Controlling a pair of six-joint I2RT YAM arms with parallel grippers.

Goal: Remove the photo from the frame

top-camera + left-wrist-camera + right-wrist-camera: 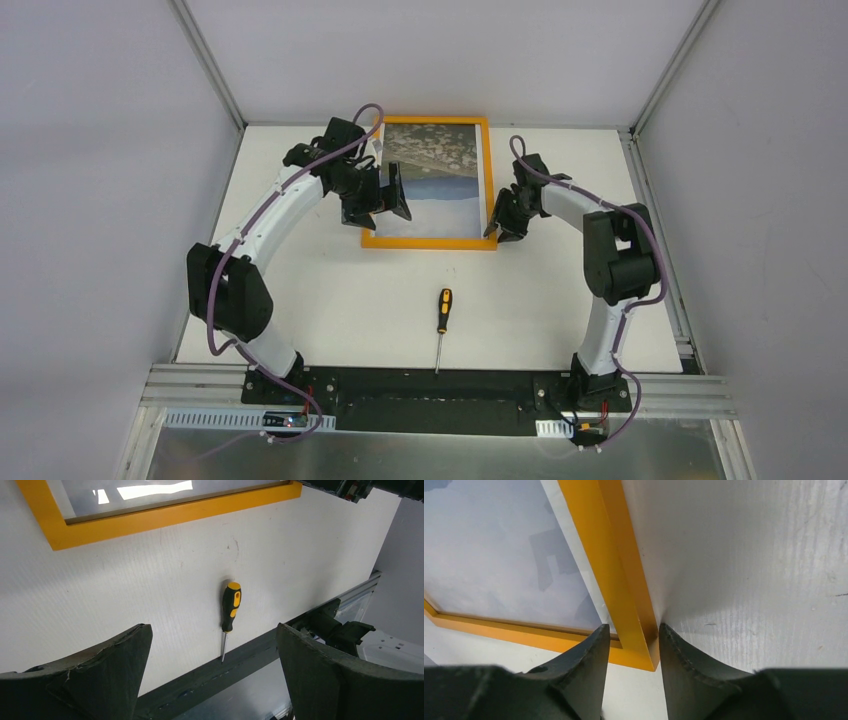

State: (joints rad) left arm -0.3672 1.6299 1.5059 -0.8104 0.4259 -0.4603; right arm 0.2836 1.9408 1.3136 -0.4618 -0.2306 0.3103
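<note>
Top external view: the photo [440,180] sits inside the orange frame [428,243], which lies flat and face up at the far middle of the white table [320,290]. Right gripper [497,226] is down at the frame's near right corner. On the right wrist cam its fingers [584,660] pinch the side rail, one on the picture side and one on the table side. Left gripper [378,208] hangs over the frame's near left part, jaws spread wide, holding nothing. Yellow-and-black screwdriver [443,310] lies nearer the arm bases, well apart from the frame.
</note>
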